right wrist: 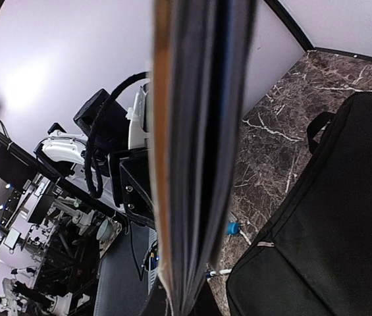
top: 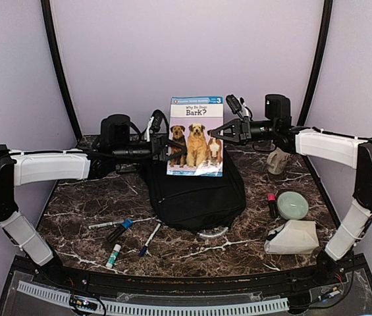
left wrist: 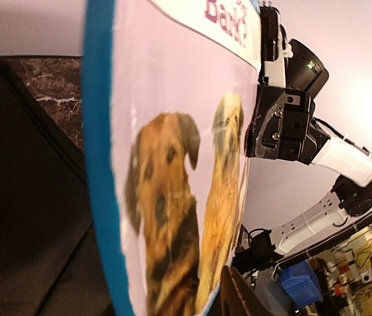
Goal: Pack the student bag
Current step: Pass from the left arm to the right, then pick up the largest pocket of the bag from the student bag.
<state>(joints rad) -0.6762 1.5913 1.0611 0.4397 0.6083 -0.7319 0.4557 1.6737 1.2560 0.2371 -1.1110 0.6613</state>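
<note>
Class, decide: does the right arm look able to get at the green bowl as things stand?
Probably not yet: its fingers grip the book above the student bag. The green bowl sits uncovered near that arm.

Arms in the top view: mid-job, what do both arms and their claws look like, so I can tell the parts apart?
They match. The left arm and right arm have white shells on the long links and black rounded joints. Black cables loop above each wrist. The left claw and right claw are black and angular. A small green light glows on the right wrist.
</note>
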